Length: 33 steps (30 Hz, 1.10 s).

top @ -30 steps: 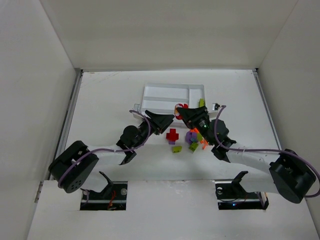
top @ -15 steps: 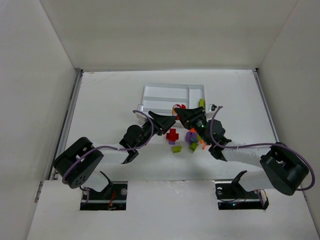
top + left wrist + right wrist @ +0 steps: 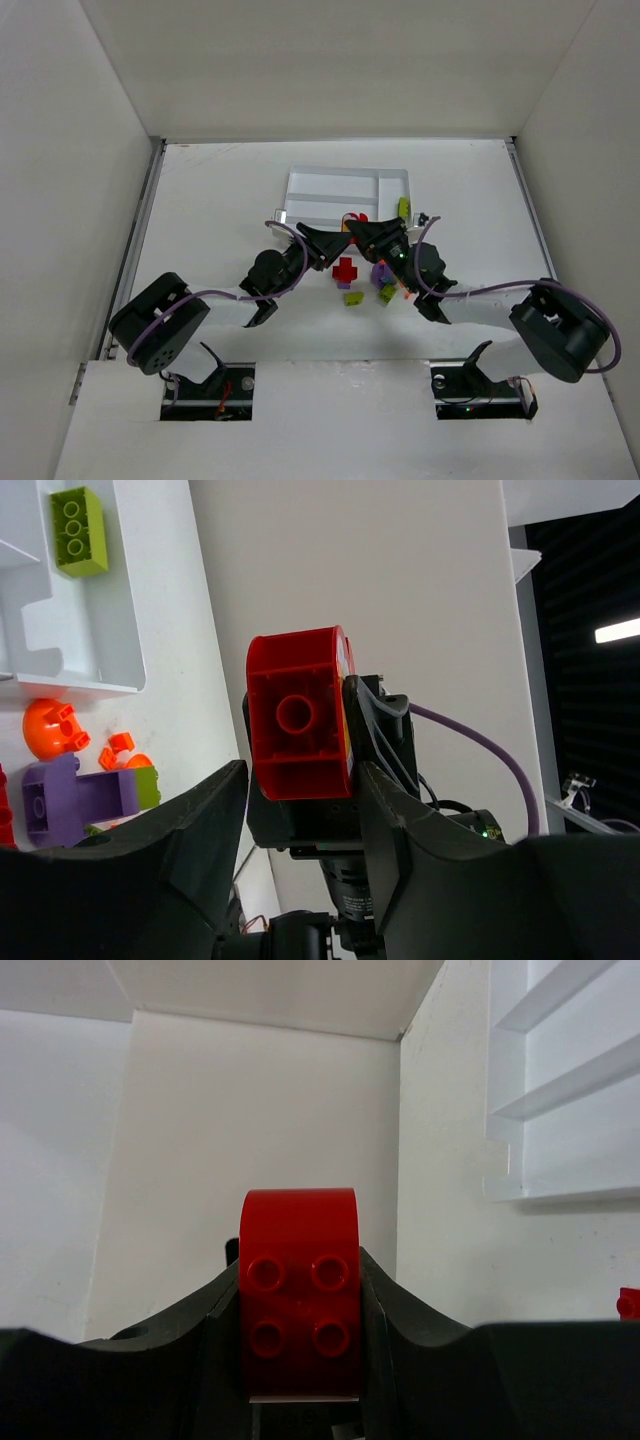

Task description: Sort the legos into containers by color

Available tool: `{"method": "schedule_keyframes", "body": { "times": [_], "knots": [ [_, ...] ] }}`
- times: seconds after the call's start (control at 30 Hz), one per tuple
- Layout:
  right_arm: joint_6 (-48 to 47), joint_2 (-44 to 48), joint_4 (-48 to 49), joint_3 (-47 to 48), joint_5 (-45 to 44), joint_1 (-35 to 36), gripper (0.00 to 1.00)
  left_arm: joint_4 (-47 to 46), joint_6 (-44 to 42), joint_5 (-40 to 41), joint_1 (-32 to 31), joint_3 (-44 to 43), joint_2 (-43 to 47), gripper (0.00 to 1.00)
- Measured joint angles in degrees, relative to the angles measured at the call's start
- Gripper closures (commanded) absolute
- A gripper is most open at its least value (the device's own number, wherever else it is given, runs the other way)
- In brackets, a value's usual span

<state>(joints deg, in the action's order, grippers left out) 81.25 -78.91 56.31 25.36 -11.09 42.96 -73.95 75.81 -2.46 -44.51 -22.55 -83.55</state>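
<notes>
Clamping a red lego (image 3: 300, 1295), the right gripper (image 3: 300, 1272) meets the left gripper (image 3: 300, 780), which looks open.

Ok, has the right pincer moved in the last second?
Yes. Holding the red brick, the right pincer has moved slightly left and down, high above the table, closing on the left pincer.

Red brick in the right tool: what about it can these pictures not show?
- Right wrist view: the red brick in the right tool hides what lies behind; the picture edge cuts off the tray.
- Left wrist view: whether the left tool touches the brick is unclear.
- Top view: both tools mostly cover it.
</notes>
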Motion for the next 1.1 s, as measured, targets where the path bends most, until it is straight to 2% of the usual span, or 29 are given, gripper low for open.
{"method": "schedule_keyframes", "body": {
  "times": [0.13, 0.37, 0.47, 0.67, 0.77, 0.93, 1.1],
  "knots": [
    [0.76, -0.90, 1.18, -0.11, -0.11, 0.00, 0.74, -0.07, -0.33, 0.33, 0.02, 0.00, -0.09, 0.59],
    [2.23, -1.79, 3.50, -1.09, -0.39, 0.13, 0.73, -0.13, -0.76, 0.48, -0.02, 0.00, -0.07, 0.80],
    [2.69, -2.47, 4.35, -1.11, -0.59, 0.20, 0.66, -0.11, -0.98, 0.87, -0.09, 0.00, -0.07, 0.87],
    [2.62, -1.97, 4.59, -1.20, -0.22, 0.68, 0.39, 0.31, -2.34, 1.49, -0.07, 1.01, 1.75, 0.88],
    [1.57, -0.57, 4.00, -1.53, 0.44, 1.27, 0.31, 0.20, -3.17, 1.84, 0.42, 3.13, 3.93, 0.89],
    [-0.79, 1.62, 1.75, -1.68, 0.76, 1.38, 0.28, 0.09, -3.37, 2.62, 1.46, 6.27, 6.71, 0.88],
    [-2.56, 2.40, 1.05, -1.95, 0.74, 1.38, 0.35, 0.15, -3.30, 3.21, 1.92, 7.21, 8.57, 0.88]
  ]
}}
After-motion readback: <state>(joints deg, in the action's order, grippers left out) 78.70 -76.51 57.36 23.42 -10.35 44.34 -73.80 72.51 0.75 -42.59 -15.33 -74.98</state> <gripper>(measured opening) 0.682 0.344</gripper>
